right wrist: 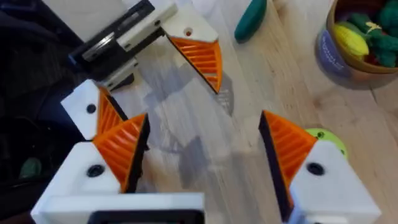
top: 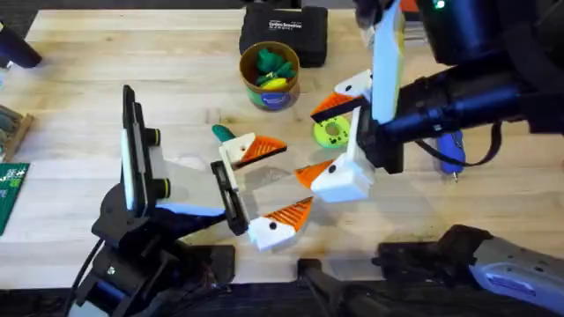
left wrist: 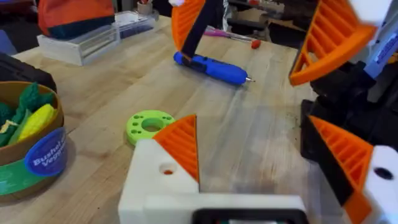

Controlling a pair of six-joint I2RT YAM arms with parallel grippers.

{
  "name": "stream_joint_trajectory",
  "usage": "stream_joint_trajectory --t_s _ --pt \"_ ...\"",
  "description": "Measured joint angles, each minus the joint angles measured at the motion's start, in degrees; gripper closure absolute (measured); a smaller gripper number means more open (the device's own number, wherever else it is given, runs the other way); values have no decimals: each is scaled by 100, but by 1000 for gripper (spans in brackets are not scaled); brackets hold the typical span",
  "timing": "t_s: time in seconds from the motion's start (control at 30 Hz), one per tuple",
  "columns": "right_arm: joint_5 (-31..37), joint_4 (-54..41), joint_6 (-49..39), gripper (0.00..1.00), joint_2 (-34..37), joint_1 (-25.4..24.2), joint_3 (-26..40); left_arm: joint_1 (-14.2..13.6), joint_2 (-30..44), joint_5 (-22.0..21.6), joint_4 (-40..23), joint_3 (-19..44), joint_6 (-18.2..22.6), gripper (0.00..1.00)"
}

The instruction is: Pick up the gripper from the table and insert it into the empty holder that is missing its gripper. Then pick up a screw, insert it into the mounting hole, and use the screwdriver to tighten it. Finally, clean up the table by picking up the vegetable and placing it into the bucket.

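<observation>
My left gripper [top: 269, 185] is open at the table's middle, an orange ribbed wedge on each of its white mounts, nothing between them. Just to its right my right gripper [top: 328, 139] is also open and holds nothing, with the green ring disc [top: 331, 132] under it. The dark teal vegetable [top: 222, 133] lies on the wood just left of the left gripper's far finger. The bucket [top: 269, 75], with toy food inside, stands behind them. The blue screwdriver [top: 449, 150] lies at the right, partly under the right arm. The loose gripper, the empty holder and the screw are out of view.
A black case [top: 282, 31] sits at the back behind the bucket. A green circuit board [top: 11, 189] lies at the left edge. Bare wood lies between the left arm and the board.
</observation>
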Motion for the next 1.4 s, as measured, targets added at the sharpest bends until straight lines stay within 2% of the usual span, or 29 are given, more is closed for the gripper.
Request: stream_joint_trajectory --t_s 0.23,0.33,0.47,0.67,0.9,1.13,1.4 --pt "138 -4 -77 6 13 7 0 -2 0 0 0 0 0 15" --pt "389 -219 -57 7 13 -42 0 -1 -2 0 0 0 0 16" --pt "990 -430 5 7 126 -381 -2 0 0 0 0 0 0 15" --pt "1616 -423 175 7 644 -898 -106 -1 -2 0 0 0 0 15" --pt "2084 -312 205 32 1536 -981 -140 -2 -2 0 0 0 0 15" --pt "2303 -111 207 268 2369 -981 -158 0 -2 0 0 0 0 15" --pt "2316 245 250 571 2752 -979 -164 -1 -1 0 0 0 0 15"
